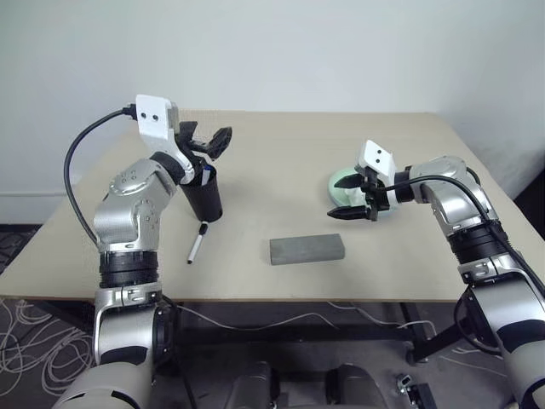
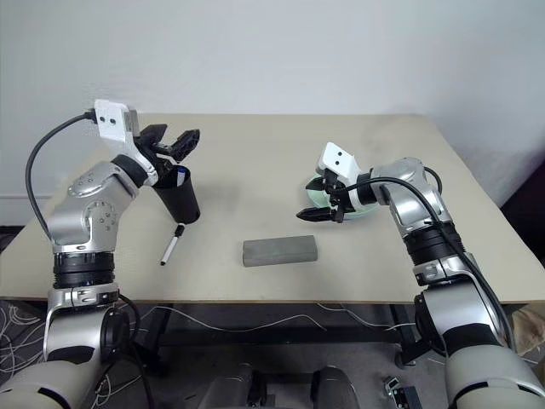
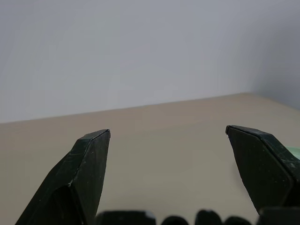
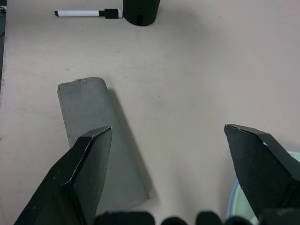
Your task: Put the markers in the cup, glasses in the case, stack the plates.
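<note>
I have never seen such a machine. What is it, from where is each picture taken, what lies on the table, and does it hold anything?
It is a humanoid robot with two arms. Two pictures come from its head cameras; the other two from cameras on its wrists. The left gripper is open and empty above the black cup, which has a blue-capped marker in it. The right gripper is open and empty by the stacked plates. On the table also lie a black-capped marker and a closed grey case.
</note>
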Tool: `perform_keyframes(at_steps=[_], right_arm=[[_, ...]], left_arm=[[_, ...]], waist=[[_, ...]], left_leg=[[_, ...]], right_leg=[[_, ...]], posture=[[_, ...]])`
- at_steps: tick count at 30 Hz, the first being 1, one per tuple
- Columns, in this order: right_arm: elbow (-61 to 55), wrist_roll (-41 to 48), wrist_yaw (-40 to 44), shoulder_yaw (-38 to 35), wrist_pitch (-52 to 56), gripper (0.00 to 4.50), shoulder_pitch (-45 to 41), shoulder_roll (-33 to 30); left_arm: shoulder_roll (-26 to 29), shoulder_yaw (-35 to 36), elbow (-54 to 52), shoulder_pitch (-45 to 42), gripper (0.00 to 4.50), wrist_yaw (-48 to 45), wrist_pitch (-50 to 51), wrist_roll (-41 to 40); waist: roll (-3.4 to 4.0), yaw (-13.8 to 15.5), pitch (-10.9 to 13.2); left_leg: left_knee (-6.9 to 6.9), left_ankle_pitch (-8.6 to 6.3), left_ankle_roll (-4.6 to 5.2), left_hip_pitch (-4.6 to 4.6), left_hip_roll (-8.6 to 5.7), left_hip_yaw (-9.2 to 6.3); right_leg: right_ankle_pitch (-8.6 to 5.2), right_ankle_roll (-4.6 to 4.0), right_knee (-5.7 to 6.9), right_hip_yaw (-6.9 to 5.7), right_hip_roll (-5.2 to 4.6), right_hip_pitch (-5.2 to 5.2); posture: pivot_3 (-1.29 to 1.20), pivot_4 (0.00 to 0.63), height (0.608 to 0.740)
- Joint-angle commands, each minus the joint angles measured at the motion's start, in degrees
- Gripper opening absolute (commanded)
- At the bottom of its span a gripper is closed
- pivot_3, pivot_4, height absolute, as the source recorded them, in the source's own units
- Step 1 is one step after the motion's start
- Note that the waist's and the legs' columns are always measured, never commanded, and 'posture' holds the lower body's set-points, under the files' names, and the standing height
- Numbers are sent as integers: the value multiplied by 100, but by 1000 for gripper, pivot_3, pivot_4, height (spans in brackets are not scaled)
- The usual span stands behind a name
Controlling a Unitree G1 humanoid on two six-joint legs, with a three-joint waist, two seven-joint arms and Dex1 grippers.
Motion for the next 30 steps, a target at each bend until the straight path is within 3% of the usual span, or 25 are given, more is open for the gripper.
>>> perform_keyframes(at_steps=[1, 5, 16, 30], right_arm=[[-53, 9, -3, -85, -98, 4139, -168, -17], [-49, 19, 5, -92, -80, 4139, -197, -6], [-74, 18, 12, -86, -97, 4139, -211, 0], [-46, 9, 18, -71, -149, 4139, -205, 12]], left_arm=[[146, -215, -674, 143, 4188, -368, 367, -278], [218, -377, -1090, 423, 4188, -670, 598, -438], [574, -1003, -1195, 836, 4188, -364, 1564, 52], [646, -1192, -1167, 727, 4188, 184, 3370, 221]], waist=[[1, -4, 0], [1, -4, 1], [2, -1, 1], [3, -2, 2]], left_leg=[[0, 0, 0, 0, 0, 1], [-2, 0, 0, 1, -1, 2], [-2, 1, -2, 2, 0, 2], [-8, 1, -2, 2, 7, 0]], right_leg=[[0, 0, 0, 1, 0, 0], [-1, -1, -1, 2, 4, -2], [-7, -11, -1, 3, 5, -1], [-8, -13, -2, 5, 2, -4]], posture=[[0, 0, 700], [0, 0, 700], [0, 0, 700], [0, 0, 700]])
